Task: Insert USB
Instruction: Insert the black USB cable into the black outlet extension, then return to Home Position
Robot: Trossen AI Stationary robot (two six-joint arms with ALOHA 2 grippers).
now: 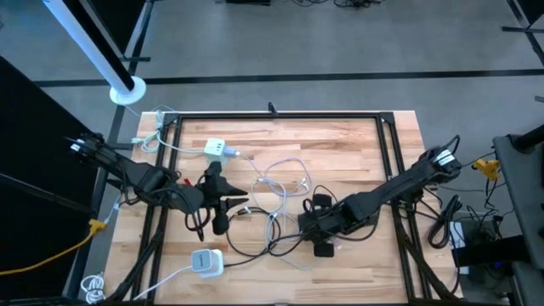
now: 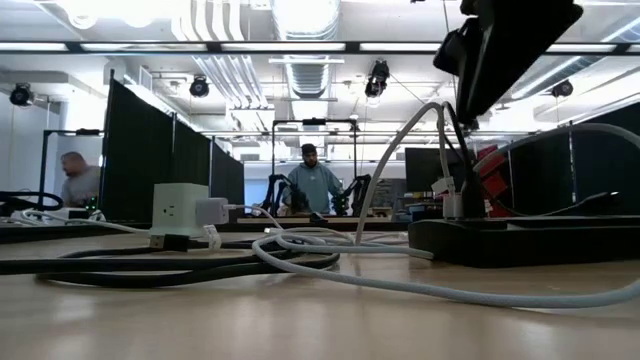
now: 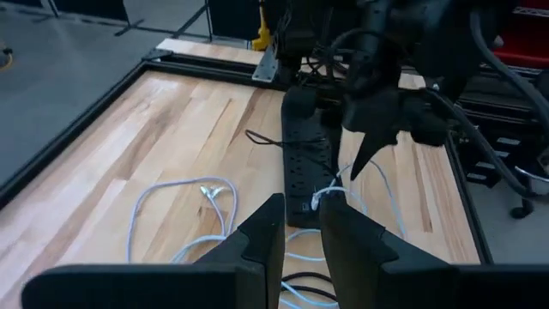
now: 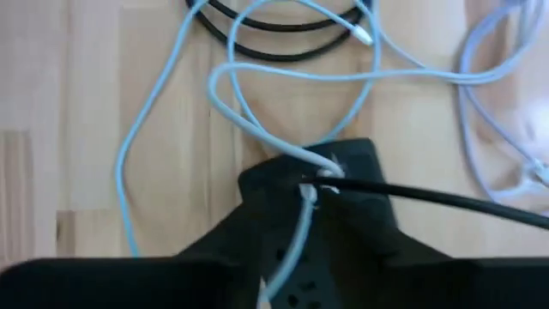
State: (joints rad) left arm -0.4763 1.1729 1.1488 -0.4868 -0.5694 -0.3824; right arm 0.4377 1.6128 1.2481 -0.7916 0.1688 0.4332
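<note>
A black power strip [image 3: 304, 163] [image 2: 520, 240] lies flat on the wooden table, mostly under my right arm in the high view. My right gripper [image 1: 316, 223] [image 3: 356, 167] hovers over the strip's near end, pointing down, opening above a white USB cable [image 4: 232, 112]. The cable's plug end [image 2: 450, 205] is plugged into the strip. My left gripper [image 1: 225, 202] [image 3: 300, 232] waits left of centre, holding nothing, with a narrow gap between its fingers. A white charger cube [image 1: 219, 149] [image 2: 180, 208] stands at the far left. My right gripper is open above the white cable's plug end [image 4: 322, 174], pointing down. The plug end is plugged into the power strip. The rest of the cable [image 3: 330, 193] trails slack in loops onto the table.
Loose white cable loops [image 1: 285, 183] and black cords [image 1: 255, 246] cover the table's middle. A second white adapter [image 1: 205, 262] lies near the front left. A black metal frame [image 1: 280, 115] borders the table. People stand in the room beyond [image 2: 312, 180].
</note>
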